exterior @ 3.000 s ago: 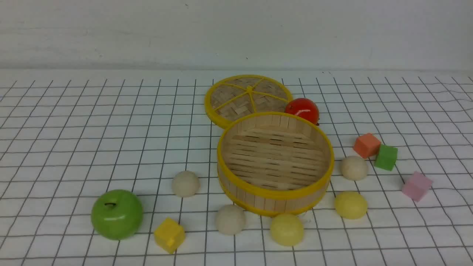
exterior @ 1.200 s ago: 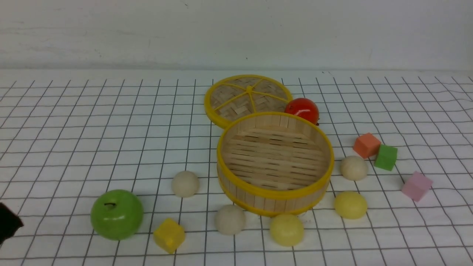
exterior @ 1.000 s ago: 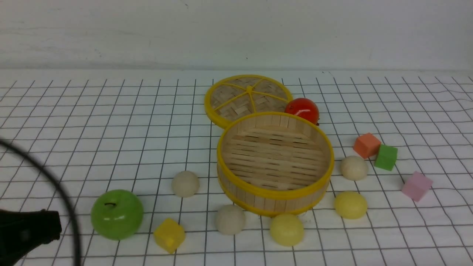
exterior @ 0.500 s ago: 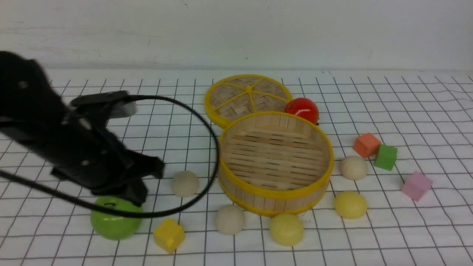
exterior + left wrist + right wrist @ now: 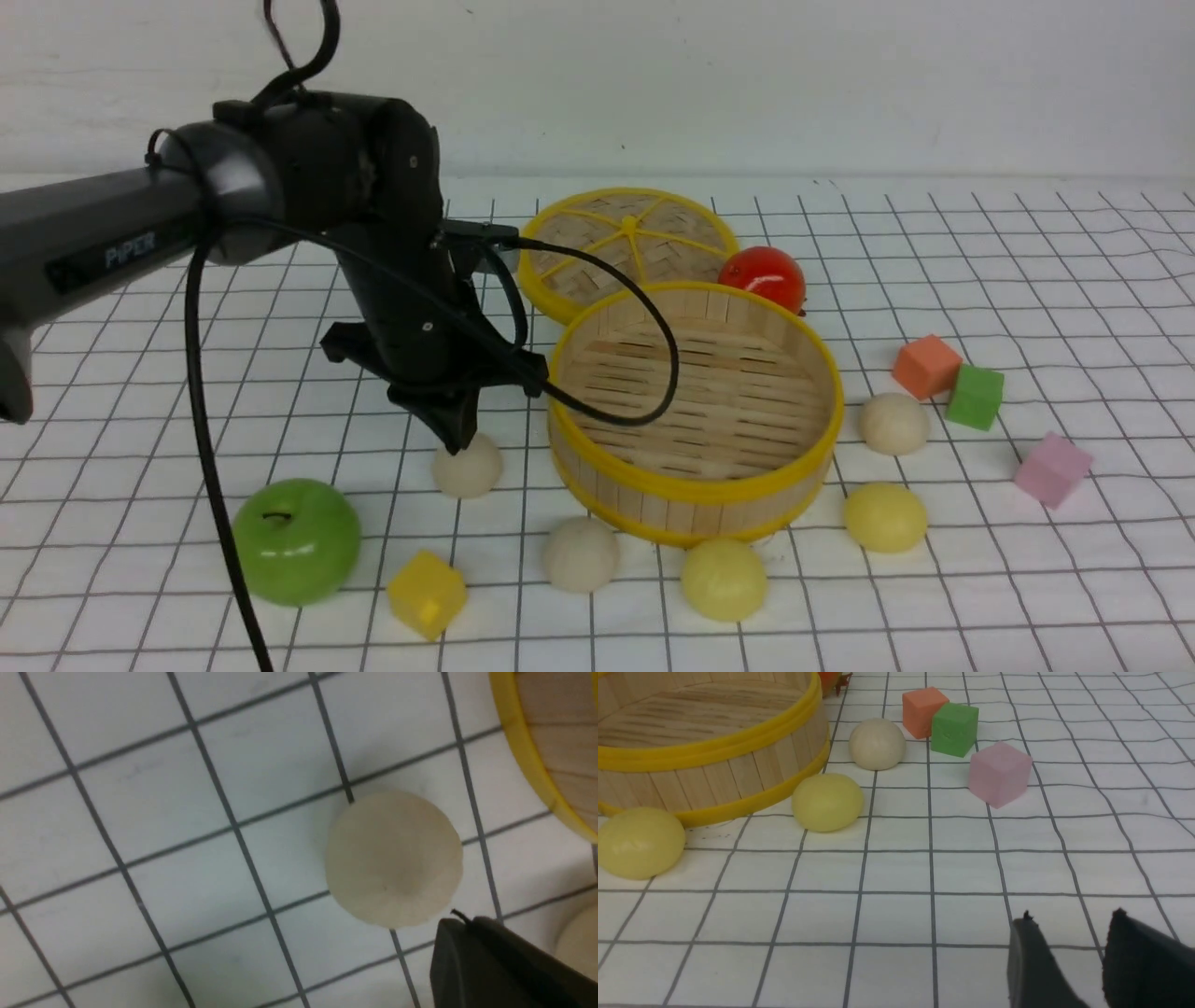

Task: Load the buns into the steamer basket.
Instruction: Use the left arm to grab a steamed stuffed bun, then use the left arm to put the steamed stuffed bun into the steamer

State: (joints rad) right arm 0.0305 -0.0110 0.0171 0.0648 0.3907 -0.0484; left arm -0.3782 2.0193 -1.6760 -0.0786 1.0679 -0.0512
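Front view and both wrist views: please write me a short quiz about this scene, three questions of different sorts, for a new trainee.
1. True or false: the steamer basket already holds one bun.
2. Which thing is nearest to the tip of the left gripper? A. green apple. B. cream-white bun. C. yellow cube.
3. In the right wrist view, does the right gripper stand open or shut?

Key:
1. False: its slatted floor is bare.
2. B.
3. Open, with nothing between its fingers.
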